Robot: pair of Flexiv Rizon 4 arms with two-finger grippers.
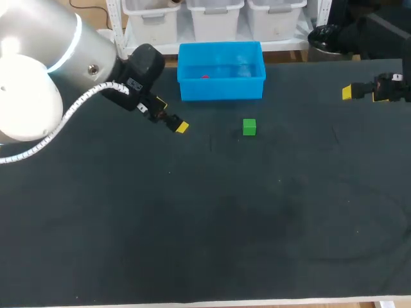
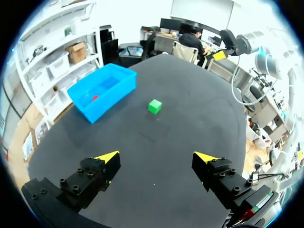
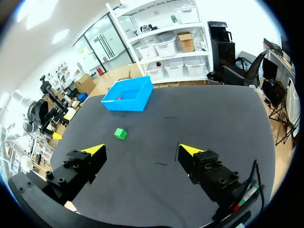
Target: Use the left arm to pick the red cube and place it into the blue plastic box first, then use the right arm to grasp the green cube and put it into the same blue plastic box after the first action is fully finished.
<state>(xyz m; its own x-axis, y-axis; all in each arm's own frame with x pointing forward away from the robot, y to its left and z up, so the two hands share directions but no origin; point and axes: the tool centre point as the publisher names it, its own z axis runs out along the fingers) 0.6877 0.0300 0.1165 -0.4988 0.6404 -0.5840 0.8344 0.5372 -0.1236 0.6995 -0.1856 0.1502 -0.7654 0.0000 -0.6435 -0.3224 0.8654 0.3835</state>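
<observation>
The red cube [image 1: 205,76] lies inside the blue plastic box [image 1: 221,87] at the table's back middle; it also shows in the box [image 2: 105,90] as a red spot [image 2: 94,98] in the left wrist view. The green cube [image 1: 249,127] rests on the dark table a little in front of the box. My left gripper [image 1: 170,120] hangs open and empty left of the green cube, below the box's front left corner. My right gripper [image 1: 363,91] stands open and empty at the far right. The green cube [image 3: 120,133] and box [image 3: 129,99] lie well to the left of the right gripper [image 3: 142,151].
The black table [image 1: 205,231] spreads wide in front of the cube and box. A faint cable-like line curves across the mat at the front right [image 1: 359,250].
</observation>
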